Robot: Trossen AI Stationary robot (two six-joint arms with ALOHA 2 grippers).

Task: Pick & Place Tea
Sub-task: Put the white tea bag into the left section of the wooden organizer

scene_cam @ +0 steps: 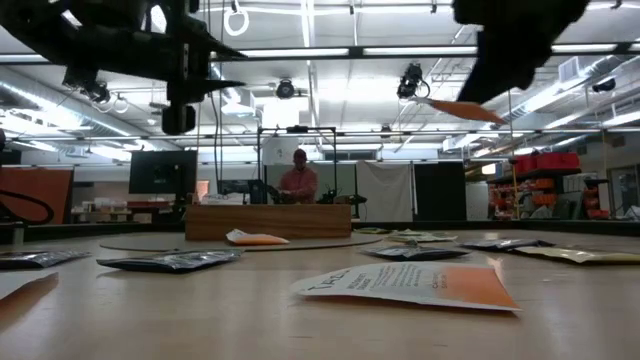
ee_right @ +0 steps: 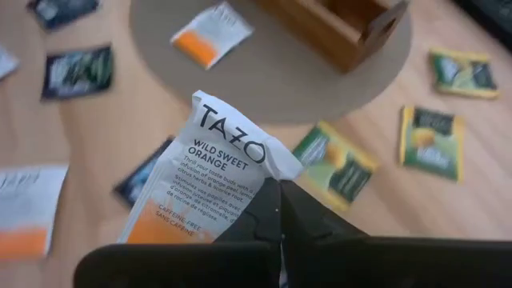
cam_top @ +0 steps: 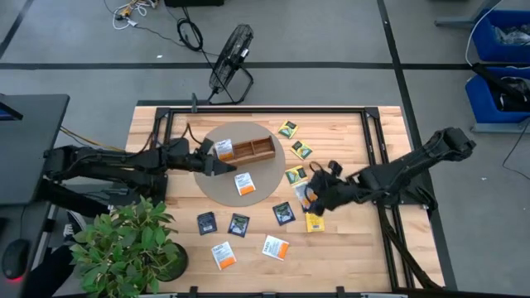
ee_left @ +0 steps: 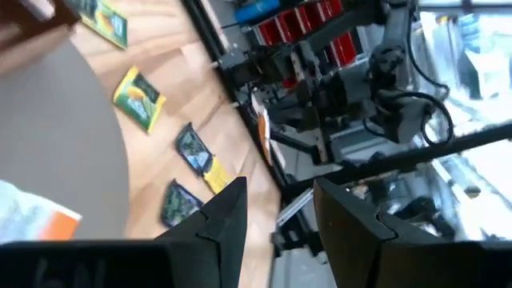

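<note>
From above, a long wooden tray (cam_top: 246, 150) sits on a round grey mat (cam_top: 261, 182); its left compartment holds a white-and-orange packet (cam_top: 223, 149), the other two look bare; another white-and-orange packet (cam_top: 244, 184) lies flat on the mat just beside the tray; dark, green-yellow and orange packets are scattered over the pale plank table (cam_top: 348, 248); the left gripper (cam_top: 222, 166) hovers at the tray's left end; the right gripper (cam_top: 313, 201) is off the mat's right edge, above a yellow-orange packet (cam_top: 315, 222); a leafy potted plant (cam_top: 124, 244) stands at the near-left corner.

From table height, a held packet (scene_cam: 458, 110) hangs thin and flat in the air at the right.

From the left wrist, the two dark fingers (ee_left: 232, 212) stand apart with nothing between them.

From the right wrist, the fingers (ee_right: 276, 216) pinch a glossy, slightly creased white-and-orange packet (ee_right: 212, 172) by one corner, lifted over the table.
</note>
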